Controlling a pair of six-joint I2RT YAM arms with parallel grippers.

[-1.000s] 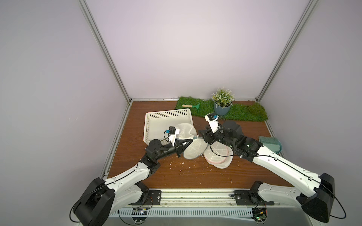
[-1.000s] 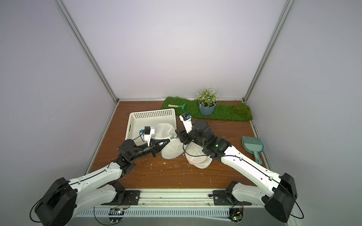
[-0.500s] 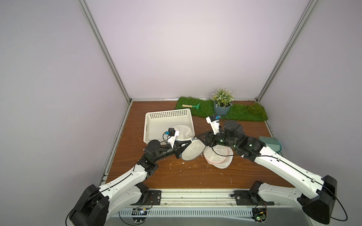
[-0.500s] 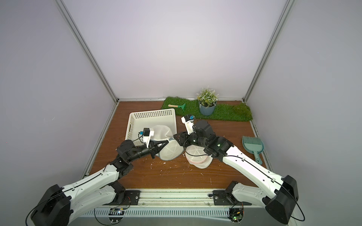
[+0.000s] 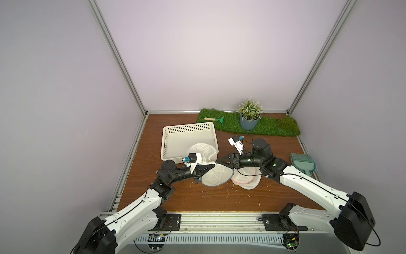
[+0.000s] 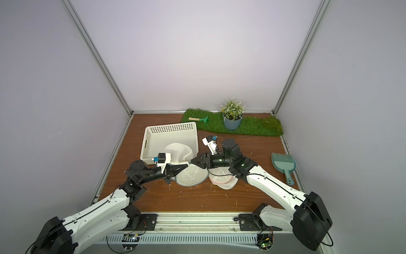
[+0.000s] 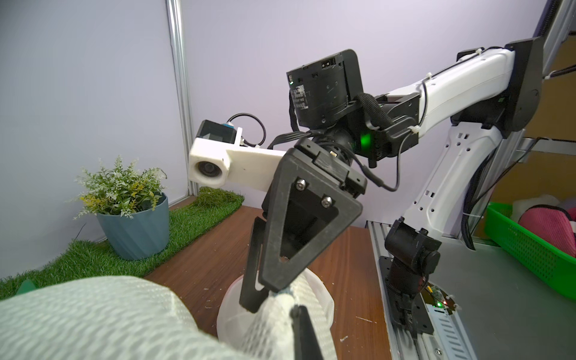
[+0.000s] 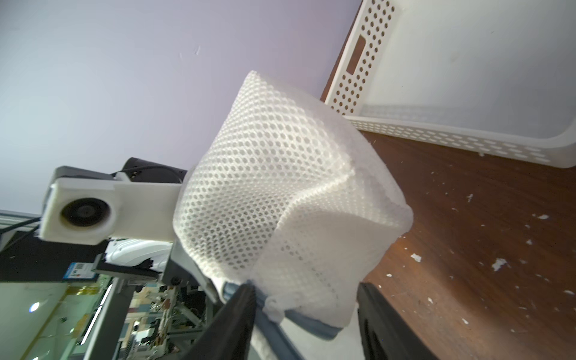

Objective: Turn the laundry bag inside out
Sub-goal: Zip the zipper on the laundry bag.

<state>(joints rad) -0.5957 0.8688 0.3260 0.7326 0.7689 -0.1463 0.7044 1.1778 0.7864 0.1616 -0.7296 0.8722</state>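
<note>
Both top views: bag (image 5: 204, 151) mid-frame, beside basket (image 5: 186, 126); left gripper (image 5: 209, 169) clenched on its rim. Left wrist: bag pinched, lower centre. Right wrist: right gripper (image 8: 305, 299) released, straddling rim, bottom centre; advise closing squarely before pulling.

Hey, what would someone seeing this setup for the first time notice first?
Probably the white mesh laundry bag bunched at the centre between both arms: the left gripper is shut on it, and the right gripper stands open at its grey-trimmed edge. Next, the white perforated plastic basket behind it, and the potted plant on the green grass mat at the back edge.
</note>
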